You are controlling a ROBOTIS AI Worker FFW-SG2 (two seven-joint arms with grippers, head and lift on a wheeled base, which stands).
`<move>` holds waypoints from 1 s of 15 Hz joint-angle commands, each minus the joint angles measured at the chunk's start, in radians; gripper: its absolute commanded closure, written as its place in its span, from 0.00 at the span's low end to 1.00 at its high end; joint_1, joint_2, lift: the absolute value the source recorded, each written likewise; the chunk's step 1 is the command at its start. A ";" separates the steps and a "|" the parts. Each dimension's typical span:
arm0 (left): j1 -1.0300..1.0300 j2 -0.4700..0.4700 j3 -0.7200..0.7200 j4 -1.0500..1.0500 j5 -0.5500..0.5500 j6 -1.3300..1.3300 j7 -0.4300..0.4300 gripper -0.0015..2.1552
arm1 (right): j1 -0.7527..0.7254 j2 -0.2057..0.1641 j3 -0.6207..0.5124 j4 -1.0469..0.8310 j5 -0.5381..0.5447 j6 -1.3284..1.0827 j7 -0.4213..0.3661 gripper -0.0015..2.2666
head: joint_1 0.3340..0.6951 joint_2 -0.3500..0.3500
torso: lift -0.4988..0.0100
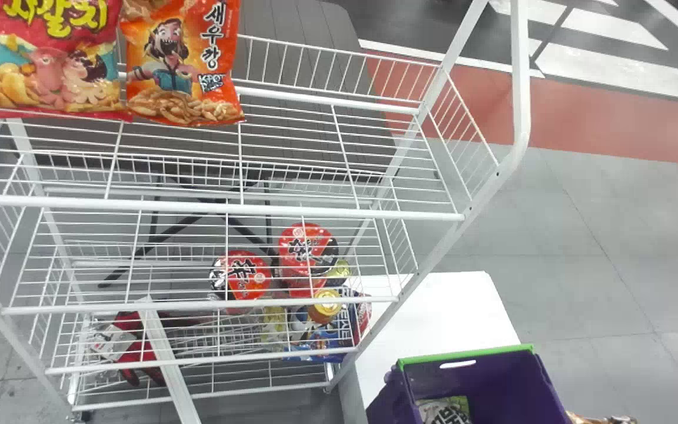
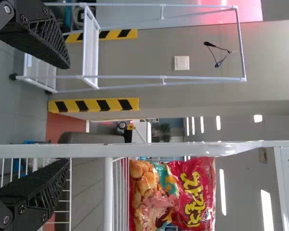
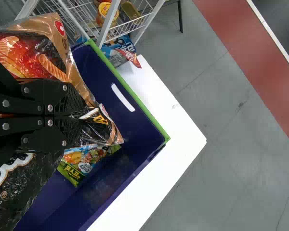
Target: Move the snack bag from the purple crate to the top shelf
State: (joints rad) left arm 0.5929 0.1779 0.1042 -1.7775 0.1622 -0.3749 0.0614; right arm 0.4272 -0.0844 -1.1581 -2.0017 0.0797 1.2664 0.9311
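Right gripper (image 3: 77,118) is clenched on the snack bag (image 3: 41,55), which is pinched near its middle at the purple crate (image 1: 465,355), toward five o'clock in the head view. By the look of it, the bag's long axis runs across the fingers, with film spread on both sides and a crimped edge beyond the tips. Whether its lower end is clear of the crate cannot be told. A green bag (image 1: 444,409) lies within the crate, which is set on the white worktop (image 1: 433,312).

From the crate, the top shelf (image 1: 292,211) is found toward eleven o'clock, higher up, so a lift followed by a swing that way seems called for. The bare wire beside the orange bag (image 1: 183,65) appears the likeliest spot. The bag must be carried past the shelf's corner post (image 1: 497,175), toward two o'clock, on which loose film could be snagged.

The nearer arm is the right one, already loaded. The left gripper (image 2: 68,113) is held unclosed and empty by the shelf, near the pink bag (image 1: 53,59) at ten o'clock.
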 commanded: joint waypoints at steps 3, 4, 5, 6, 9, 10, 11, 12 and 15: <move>0.001 0.000 0.000 0.000 -0.001 0.003 0.000 0.06 | 0.002 0.000 0.002 0.001 -0.001 0.000 0.002 0.83 | 1.00 0.00 | 0.79; 0.001 0.000 0.000 0.000 -0.003 0.003 0.000 0.06 | 0.002 0.000 0.003 0.001 -0.001 0.000 0.000 0.83 | 1.00 0.00 | 0.79; 0.001 0.000 0.000 0.000 -0.003 0.003 0.000 0.06 | 0.002 0.000 0.003 0.003 -0.001 0.000 0.000 0.83 | 1.00 0.00 | 0.80; 0.001 0.000 0.000 0.000 -0.001 0.003 0.000 0.06 | 0.002 0.000 0.005 0.004 -0.001 -0.003 0.002 0.83 | 1.00 0.00 | 0.81; 0.001 0.000 0.000 0.000 -0.001 0.003 0.000 0.06 | 0.002 0.000 0.008 0.006 -0.001 -0.009 0.002 0.83 | 1.00 0.00 | 0.83; 0.001 0.000 0.000 0.001 -0.001 0.003 0.000 0.06 | 0.002 0.000 0.008 0.006 -0.001 -0.009 0.002 0.83 | 1.00 0.00 | 0.84; 0.001 0.000 0.000 0.001 -0.001 0.003 0.000 0.06 | 0.002 0.000 0.008 0.006 -0.001 -0.009 0.002 0.83 | 1.00 0.00 | 0.85; 0.001 0.000 0.000 0.003 -0.001 0.000 0.000 0.06 | 0.004 0.000 0.009 0.009 -0.001 -0.009 0.002 0.83 | 1.00 0.00 | 0.86; -0.001 0.000 0.000 0.004 -0.001 0.000 0.000 0.06 | 0.007 0.000 0.012 0.015 -0.001 -0.018 0.002 0.83 | 1.00 0.00 | 0.88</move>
State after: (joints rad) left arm 0.5933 0.1779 0.1043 -1.7741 0.1607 -0.3737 0.0614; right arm 0.4328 -0.0844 -1.1477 -1.9876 0.0782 1.2506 0.9326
